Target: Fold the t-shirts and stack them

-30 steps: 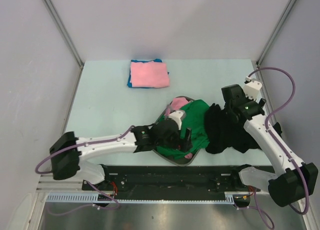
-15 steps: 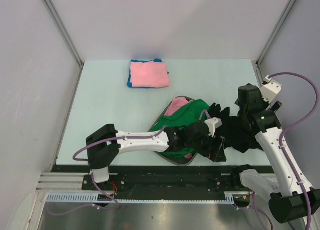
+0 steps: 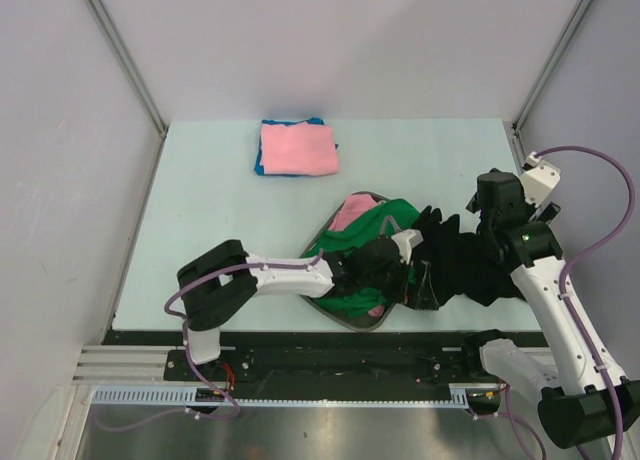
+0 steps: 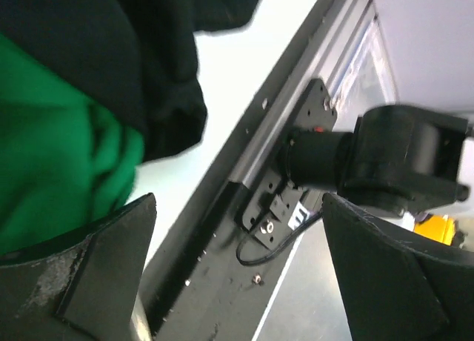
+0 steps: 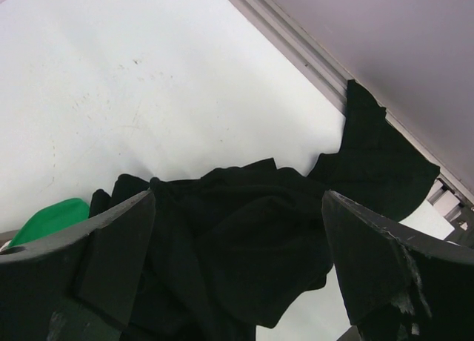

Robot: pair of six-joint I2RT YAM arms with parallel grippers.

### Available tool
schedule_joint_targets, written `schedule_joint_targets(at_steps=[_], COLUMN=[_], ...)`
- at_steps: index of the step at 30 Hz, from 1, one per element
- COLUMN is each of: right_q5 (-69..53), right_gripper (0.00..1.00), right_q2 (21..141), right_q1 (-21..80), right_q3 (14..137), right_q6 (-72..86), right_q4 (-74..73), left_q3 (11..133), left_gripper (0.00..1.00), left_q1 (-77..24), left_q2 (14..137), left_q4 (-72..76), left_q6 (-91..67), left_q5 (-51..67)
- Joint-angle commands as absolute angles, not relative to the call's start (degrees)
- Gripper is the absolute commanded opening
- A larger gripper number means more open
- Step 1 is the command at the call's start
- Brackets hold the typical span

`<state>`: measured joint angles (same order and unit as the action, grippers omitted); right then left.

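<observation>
A crumpled black t-shirt [image 3: 470,265] lies at the front right of the table. A green t-shirt [image 3: 378,230] and a pink one [image 3: 350,212] lie bunched beside it on its left. A folded pink t-shirt [image 3: 298,147] rests on a blue one [image 3: 260,162] at the back. My left gripper [image 3: 424,285] is open and empty over the seam between green and black cloth, near the front edge. In the left wrist view [image 4: 237,207] its fingers frame the table rail. My right gripper [image 3: 480,220] is open and empty above the black shirt [image 5: 244,245].
The green and pink shirts lie in a shallow grey tray [image 3: 345,318]. The dark front rail [image 4: 244,178] and the right arm's base [image 4: 400,163] lie just past the table edge. Walls close in the left, back and right sides.
My left arm swung right across the pile to the black shirt's near edge, then drew back slightly left. My right gripper rose slightly and stayed above the black shirt.
</observation>
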<state>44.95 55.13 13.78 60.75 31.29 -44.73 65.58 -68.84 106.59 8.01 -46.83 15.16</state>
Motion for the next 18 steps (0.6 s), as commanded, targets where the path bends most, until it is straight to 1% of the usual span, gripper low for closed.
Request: schedule_joint_targets(at_steps=[1,4,11,13,14,18], right_q5=[44.30,44.12,42.72,37.64,31.44,20.42], right_gripper=[1.00,1.00,1.00,1.00,1.00,1.00], right_q2=[53.35,53.09,54.40,56.77,57.91,65.29], right_q1=[13.97,14.33,14.85,15.38,15.55,19.41], right_q3=[60.56,60.38,59.77,59.50,59.50,59.85], right_q6=[30.94,30.85,29.71,27.88,26.64,22.42], right_q4=[-44.12,-44.21,-42.81,-40.27,-38.86,-31.13], left_q3=[61.44,57.76,41.16,39.82,39.29,37.01], left_gripper=[1.00,1.00,1.00,1.00,1.00,1.00], left_q1=[-61.89,-58.12,-47.21,-45.62,-45.62,-46.05], left_q2=[104.86,102.84,90.10,85.80,84.48,78.06], left_q4=[11.87,11.51,14.41,12.84,12.14,11.77], left_q6=[-45.53,-45.00,-45.79,-44.74,-44.30,-45.96], left_q5=[13.54,12.05,11.68,11.43,11.08,12.56])
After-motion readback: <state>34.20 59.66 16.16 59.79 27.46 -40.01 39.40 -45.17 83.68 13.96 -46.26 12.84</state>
